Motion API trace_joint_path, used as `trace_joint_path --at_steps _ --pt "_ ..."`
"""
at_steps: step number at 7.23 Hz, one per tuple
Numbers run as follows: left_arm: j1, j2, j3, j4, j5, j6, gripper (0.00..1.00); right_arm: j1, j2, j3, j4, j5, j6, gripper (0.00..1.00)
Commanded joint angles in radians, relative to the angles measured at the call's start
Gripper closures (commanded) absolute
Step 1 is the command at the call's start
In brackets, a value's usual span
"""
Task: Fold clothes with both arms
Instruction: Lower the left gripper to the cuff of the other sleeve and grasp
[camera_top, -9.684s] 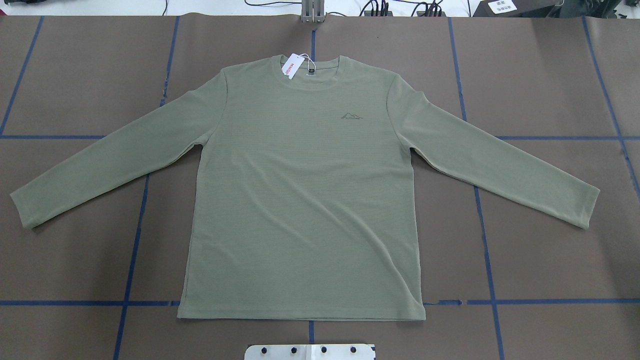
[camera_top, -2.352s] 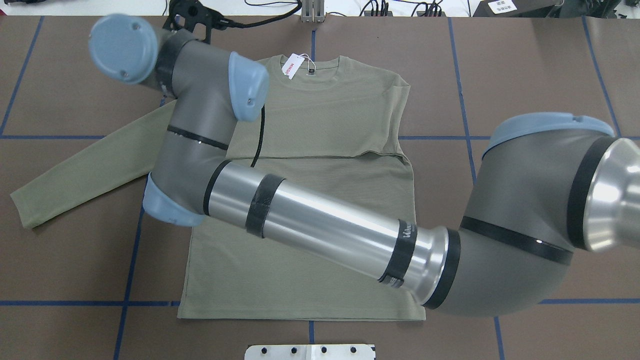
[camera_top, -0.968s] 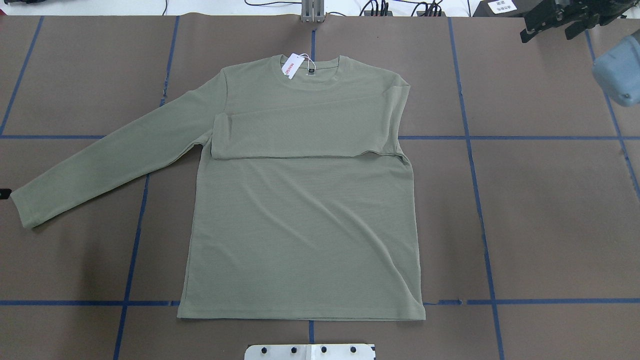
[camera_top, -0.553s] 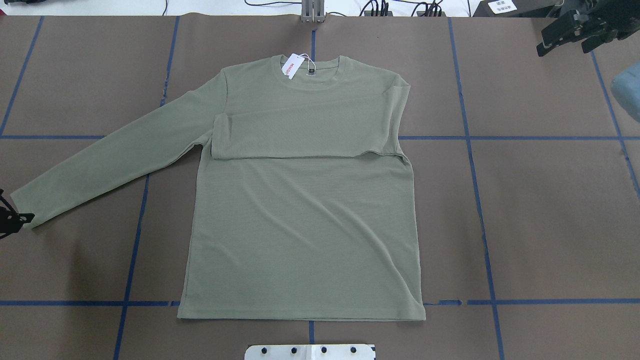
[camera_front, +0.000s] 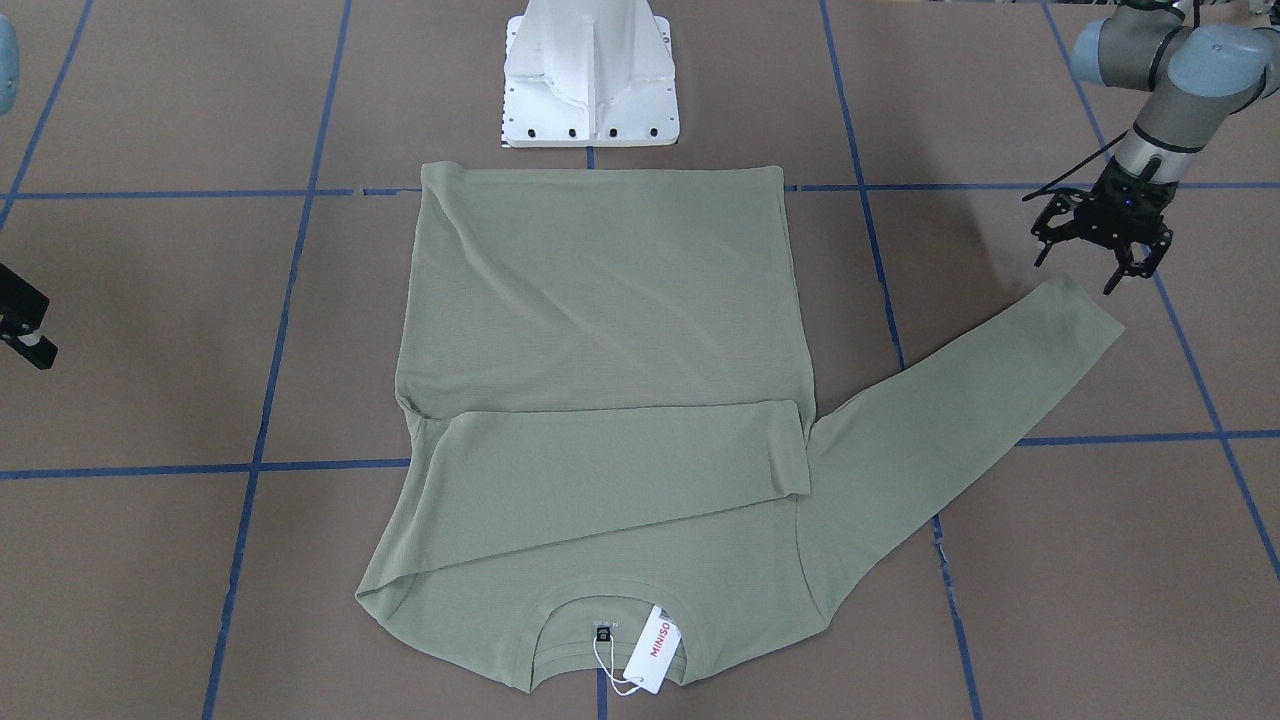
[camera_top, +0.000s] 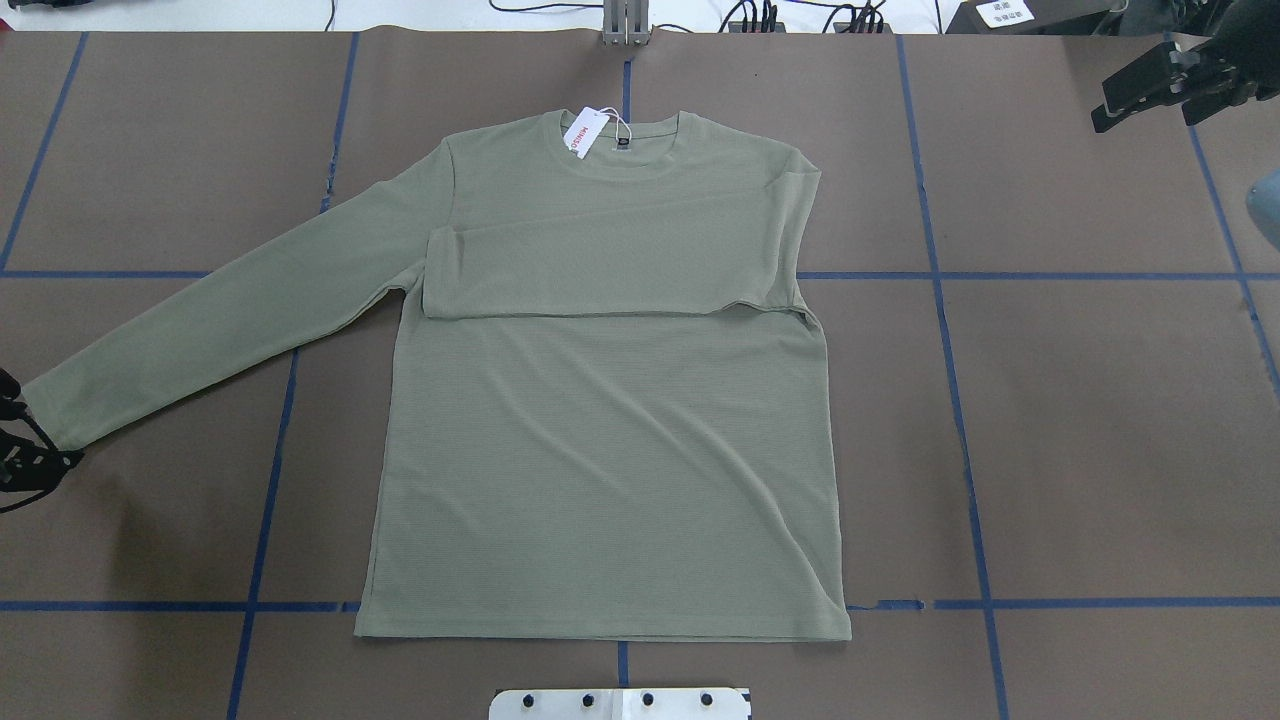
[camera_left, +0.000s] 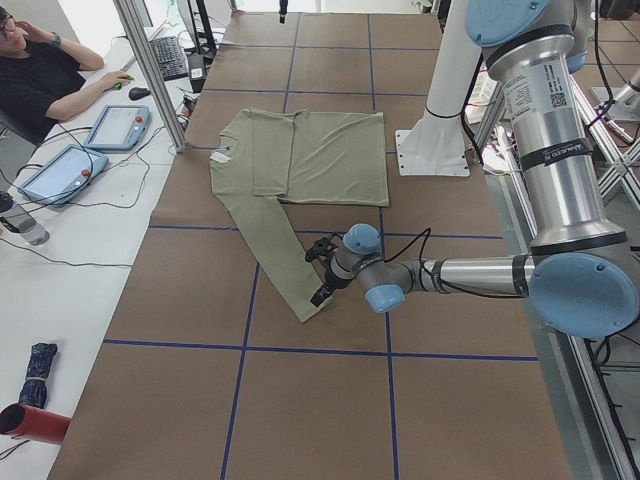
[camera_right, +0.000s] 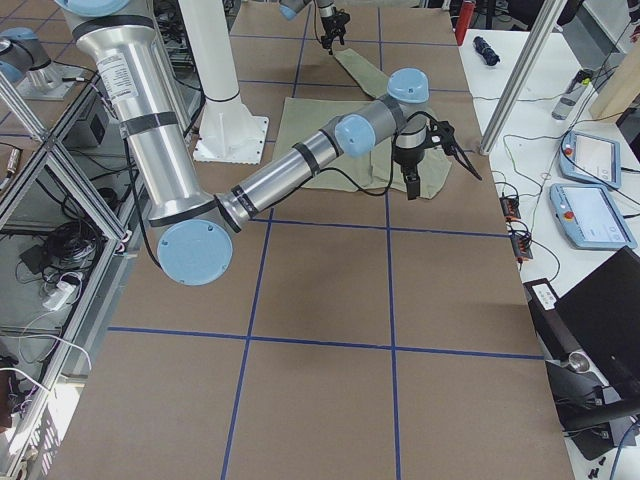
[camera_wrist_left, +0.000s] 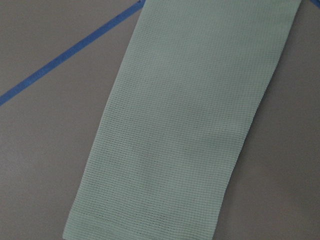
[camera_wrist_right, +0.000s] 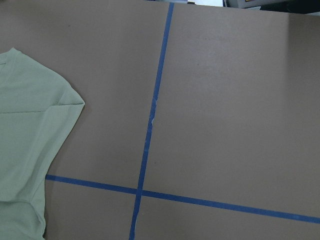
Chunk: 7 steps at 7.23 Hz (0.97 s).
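Currently, the shirt (camera_top: 600, 450) is laid flat on the bench (camera_top: 1100, 400), one sleeve (camera_top: 600, 270) folded across the chest. The left tool (camera_front: 1075, 275) is held spread beside the outstretched cuff (camera_front: 1085, 305). The right tool (camera_top: 1145, 112), likewise spread, is seen well apart.

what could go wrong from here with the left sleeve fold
The left gripper hangs open right at the edge of the outstretched sleeve's cuff, so it might miss it or pinch only one layer. Carrying that sleeve across might also ruffle the folded sleeve already lying across the chest.
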Motion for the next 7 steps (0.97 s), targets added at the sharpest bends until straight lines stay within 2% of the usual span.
trace_joint_path --at_steps 1,2,5,6,7 --pt "0.006 0.0 0.006 -0.004 0.003 0.0 0.53 0.0 -0.006 0.002 0.0 -0.001 0.0 0.0" --pt "0.006 0.0 0.006 -0.004 0.003 0.0 0.65 0.0 -0.009 0.002 0.0 -0.001 0.0 0.0" --pt "0.006 0.0 0.006 -0.004 0.004 0.0 0.84 0.0 -0.017 0.008 0.0 -0.003 0.0 0.0" --pt "0.006 0.0 0.006 -0.005 0.004 0.0 1.0 0.0 -0.02 0.012 0.0 -0.003 0.0 0.0" --pt "0.006 0.0 0.006 -0.024 0.004 0.003 1.0 0.0 -0.029 0.018 0.0 -0.004 0.002 0.0"
